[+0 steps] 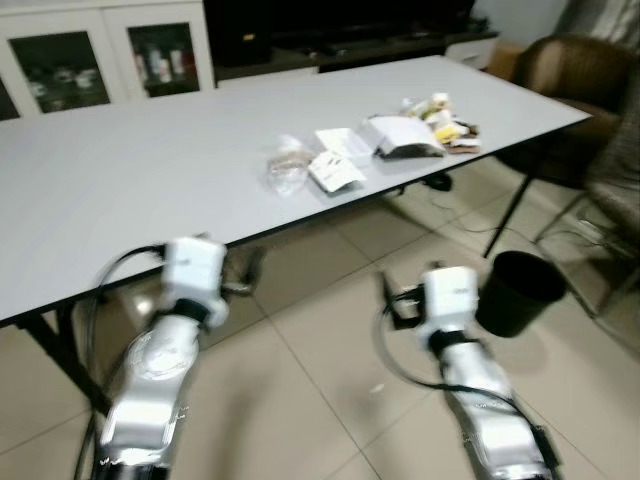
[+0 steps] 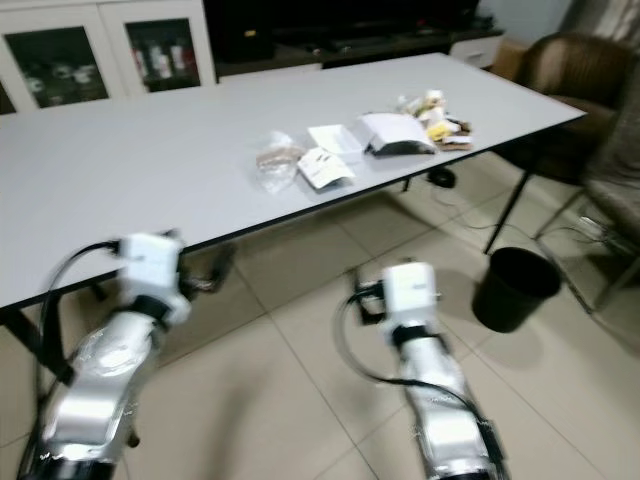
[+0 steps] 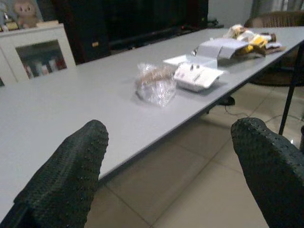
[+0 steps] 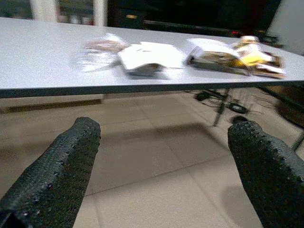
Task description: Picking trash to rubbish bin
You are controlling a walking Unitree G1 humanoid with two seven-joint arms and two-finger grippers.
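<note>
Trash lies near the front edge of the grey table (image 1: 120, 180): a crumpled clear plastic bag (image 1: 285, 165), flat white packets (image 1: 337, 168), a white folded box (image 1: 405, 135) and yellow wrappers (image 1: 447, 122). The black rubbish bin (image 1: 518, 290) stands on the floor to the right, beyond the table's corner. My left gripper (image 1: 247, 270) hangs near the table edge, higher than the table top, open and holding nothing; the plastic bag (image 3: 155, 84) lies ahead of it. My right gripper (image 1: 392, 300) is over the floor tiles, left of the bin, open and holding nothing. The packets (image 4: 149, 57) lie ahead of it on the table.
A brown armchair (image 1: 570, 70) stands at the far right behind the bin, with a second chair (image 1: 615, 190) nearer me. White glass-door cabinets (image 1: 70, 55) and a dark TV unit line the back wall. Black table legs (image 1: 505, 215) and cables sit under the table.
</note>
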